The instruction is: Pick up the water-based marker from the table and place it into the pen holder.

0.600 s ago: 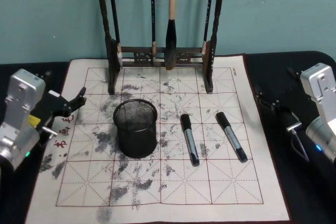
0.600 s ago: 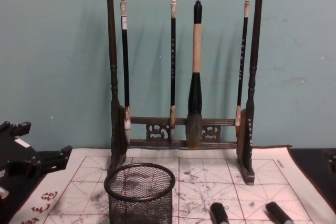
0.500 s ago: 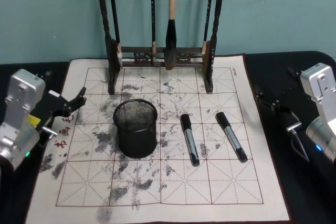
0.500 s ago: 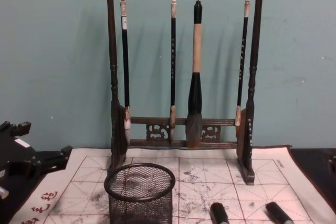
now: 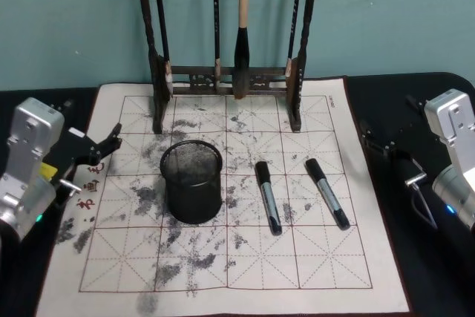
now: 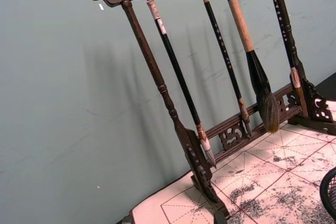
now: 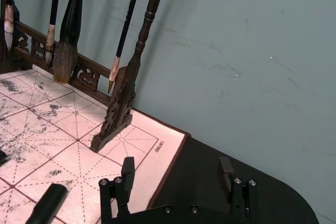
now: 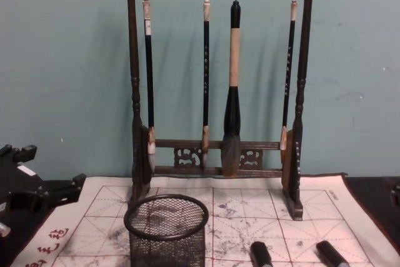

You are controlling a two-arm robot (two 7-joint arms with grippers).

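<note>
Stillness is persisting: I am watching left gripper (image 5: 104, 148) and right gripper (image 7: 176, 164) idling open-jawed, black water-based marker (image 5: 268, 198) untouched near black wire-mesh pen holder (image 5: 192, 183).

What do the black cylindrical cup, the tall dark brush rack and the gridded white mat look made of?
Black cylindrical cup: seemingly fine metal mesh, matte; its wall is see-through. Tall dark brush rack: probably dark-stained wood, with turned posts and carved fretwork. Gridded white mat: likely felt or paper, ink-stained, dark-edged.
</note>
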